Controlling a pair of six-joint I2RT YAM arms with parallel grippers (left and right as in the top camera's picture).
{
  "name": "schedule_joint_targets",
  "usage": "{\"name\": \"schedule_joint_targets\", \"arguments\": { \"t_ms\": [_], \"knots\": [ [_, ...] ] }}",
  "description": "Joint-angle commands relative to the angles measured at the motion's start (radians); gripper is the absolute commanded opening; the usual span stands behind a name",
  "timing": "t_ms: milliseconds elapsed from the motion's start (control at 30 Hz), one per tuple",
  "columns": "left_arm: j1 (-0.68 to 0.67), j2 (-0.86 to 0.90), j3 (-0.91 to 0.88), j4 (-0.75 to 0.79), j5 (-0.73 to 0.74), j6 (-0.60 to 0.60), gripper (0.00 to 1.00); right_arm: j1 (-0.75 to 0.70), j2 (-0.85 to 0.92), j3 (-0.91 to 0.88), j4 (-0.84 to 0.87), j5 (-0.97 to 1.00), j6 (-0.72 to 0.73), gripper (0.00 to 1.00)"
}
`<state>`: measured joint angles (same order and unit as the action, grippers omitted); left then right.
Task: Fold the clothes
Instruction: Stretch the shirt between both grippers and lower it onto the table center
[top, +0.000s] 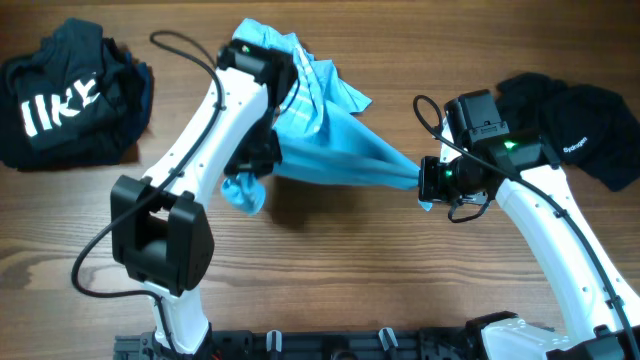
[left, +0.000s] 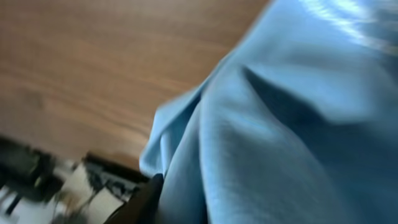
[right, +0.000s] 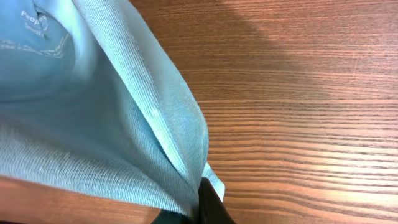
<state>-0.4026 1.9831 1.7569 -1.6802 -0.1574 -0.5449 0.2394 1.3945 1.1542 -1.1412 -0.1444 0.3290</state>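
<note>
A light sky-blue T-shirt (top: 330, 150) of the clothes hangs stretched above the wooden table between my two arms. My right gripper (top: 430, 182) is shut on one pulled-out corner of it; in the right wrist view the ribbed blue cloth (right: 112, 124) runs down into the pinch at the dark finger (right: 211, 202). My left gripper (top: 262, 150) is at the lower left edge of the shirt. In the left wrist view blue fabric (left: 280, 124) fills the right part of the frame against one dark finger (left: 146, 200); its other finger is hidden. A loose blue end (top: 245, 192) dangles below the left arm.
A black garment with white lettering (top: 70, 95) lies crumpled at the far left. Another dark garment (top: 580, 125) lies at the far right behind the right arm. Bare wooden table (top: 330, 260) spreads below the shirt. The arm bases stand at the front edge.
</note>
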Motion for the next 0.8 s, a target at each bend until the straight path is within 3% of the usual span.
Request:
{"name": "schedule_joint_targets", "arguments": {
  "t_ms": [0, 333, 600, 767],
  "knots": [
    [0.005, -0.103, -0.103, 0.001, -0.064, -0.151, 0.34, -0.005, -0.02, 0.006, -0.001, 0.042, -0.015, 0.04],
    [-0.125, -0.207, -0.311, 0.042, 0.059, -0.175, 0.49, -0.005, -0.02, 0.006, -0.006, 0.074, -0.016, 0.04],
    [-0.207, -0.209, -0.517, 0.138, 0.13, -0.262, 0.46, -0.005, -0.02, 0.006, -0.064, 0.138, -0.016, 0.04],
    [-0.207, -0.215, -0.584, 0.194, 0.146, -0.275, 0.53, -0.005, -0.02, 0.006, -0.103, 0.199, -0.011, 0.04]
  ]
}}
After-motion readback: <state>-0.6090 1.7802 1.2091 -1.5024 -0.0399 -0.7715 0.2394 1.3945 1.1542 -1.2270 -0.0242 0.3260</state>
